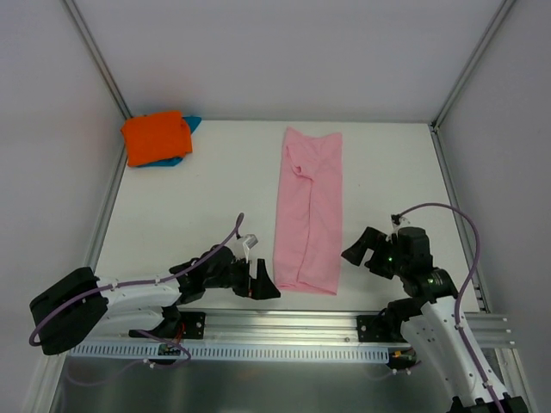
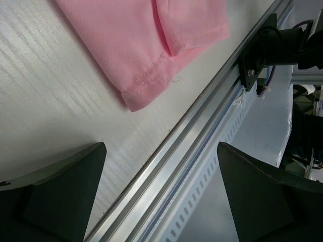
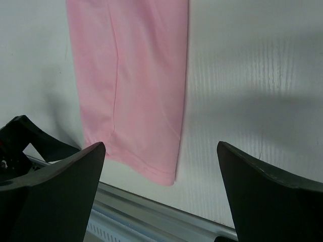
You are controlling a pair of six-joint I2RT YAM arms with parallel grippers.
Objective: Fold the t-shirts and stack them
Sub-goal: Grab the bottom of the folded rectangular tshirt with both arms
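Note:
A light pink t-shirt [image 1: 310, 211] lies folded into a long narrow strip down the middle of the table, its hem end nearest the arms [image 2: 146, 93] [image 3: 136, 101]. A bright orange t-shirt [image 1: 155, 138] rests folded on a teal-blue one [image 1: 191, 126] in the far left corner. My left gripper [image 1: 263, 280] is open, just left of the pink strip's near left corner, nothing between its fingers [image 2: 65, 196]. My right gripper [image 1: 362, 249] is open to the right of the strip's near end, also holding nothing.
An aluminium rail [image 1: 284, 325] runs along the table's near edge under both grippers. White enclosure walls with metal posts [image 1: 103, 69] bound the table on three sides. The left arm's purple cable [image 1: 231, 231] loops above its wrist.

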